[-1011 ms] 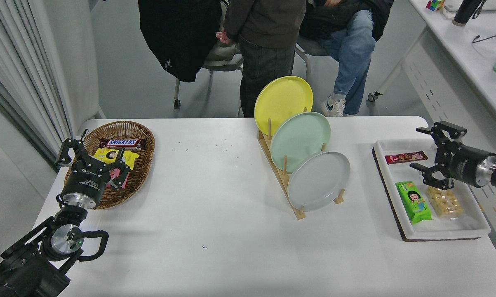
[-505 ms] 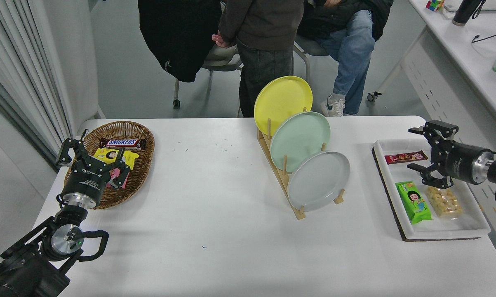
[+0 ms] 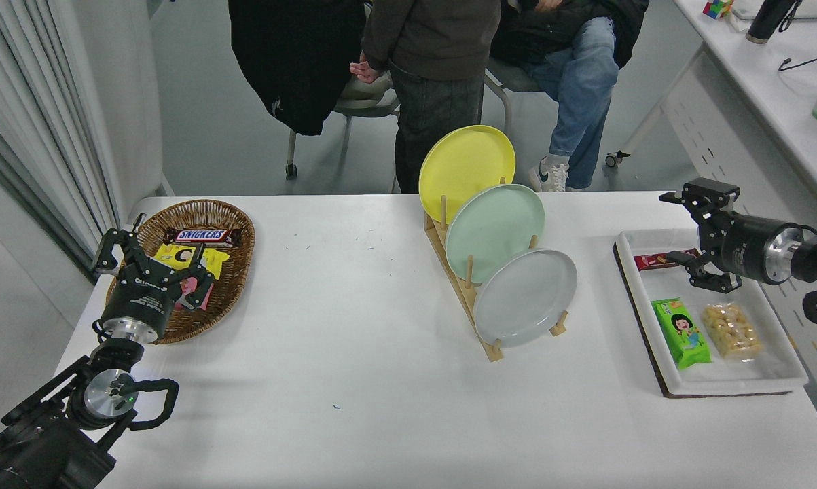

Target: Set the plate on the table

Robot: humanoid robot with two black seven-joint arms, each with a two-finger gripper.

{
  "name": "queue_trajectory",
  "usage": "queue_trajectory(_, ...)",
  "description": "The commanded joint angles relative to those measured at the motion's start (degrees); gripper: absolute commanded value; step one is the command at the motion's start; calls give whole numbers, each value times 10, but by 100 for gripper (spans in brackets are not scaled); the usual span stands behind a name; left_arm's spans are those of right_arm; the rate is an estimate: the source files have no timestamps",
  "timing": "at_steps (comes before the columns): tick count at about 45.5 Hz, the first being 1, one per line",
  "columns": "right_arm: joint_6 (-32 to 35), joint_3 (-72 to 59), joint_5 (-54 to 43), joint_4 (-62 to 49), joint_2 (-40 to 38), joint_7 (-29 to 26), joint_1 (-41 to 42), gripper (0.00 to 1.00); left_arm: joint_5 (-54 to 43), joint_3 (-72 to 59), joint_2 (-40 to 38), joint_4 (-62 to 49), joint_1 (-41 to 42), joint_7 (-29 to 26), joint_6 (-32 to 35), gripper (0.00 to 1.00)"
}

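Note:
The pale grey plate (image 3: 525, 297) stands on edge in the front slot of a wooden rack (image 3: 464, 299) in the middle of the white table (image 3: 354, 380). A mint-green plate (image 3: 495, 223) and a yellow plate (image 3: 466, 163) stand behind it in the same rack. My right gripper (image 3: 680, 229) is open and empty, above the far end of the white tray, well to the right of the grey plate. My left gripper (image 3: 151, 259) is open and parked over the wicker basket at the lower left.
A white tray (image 3: 775, 370) at the right holds a red bar, a green packet and a bag of snacks. A wicker basket (image 3: 235, 272) with snacks sits at the left. People stand and sit beyond the far edge.
My right gripper has moved up the picture and a little left, from over the tray's middle to its far end. The plates and the left arm have not moved.

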Motion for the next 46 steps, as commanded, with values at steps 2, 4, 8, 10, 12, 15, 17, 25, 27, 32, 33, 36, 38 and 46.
queue_trajectory(2,-101,-26,1,108,-24,-1,10,100,-1,0,0,0,0,0,0,98)
queue_trajectory(4,-117,-26,2,137,-26,-1,10,100,-1,0,0,0,0,0,0,98)
queue_trajectory(8,-148,-26,0,176,-26,-3,8,100,-1,0,0,0,0,0,0,98)
queue_trajectory(10,-165,-25,-1,184,-24,-3,8,100,-1,0,0,0,0,0,0,98)
queue_trajectory(12,-178,-25,-2,186,-20,-6,6,100,0,0,0,0,0,0,0,98)
queue_trajectory(15,-190,-23,-2,186,-19,-15,5,100,-1,0,0,0,0,0,0,98)
queue_trajectory(17,-191,-19,-2,186,-19,-22,4,100,0,0,0,0,0,0,0,98)
queue_trajectory(25,-189,-28,4,195,-18,-26,15,100,-1,0,0,0,0,0,0,98)
queue_trajectory(27,-188,-30,0,207,-20,-27,20,100,-1,0,0,0,0,0,0,98)
queue_trajectory(32,-184,-53,0,215,-20,-27,28,100,-1,0,0,0,0,0,0,98)
queue_trajectory(33,-184,-60,1,215,-19,-27,31,100,-1,0,0,0,0,0,0,98)
queue_trajectory(36,-187,-65,5,218,-18,-27,38,100,-1,0,0,0,0,0,0,98)
queue_trajectory(38,-187,-66,5,226,-20,-27,41,100,-1,0,0,0,0,0,0,98)
queue_trajectory(46,-189,-78,40,252,-33,-26,50,100,-1,0,0,0,0,0,0,98)
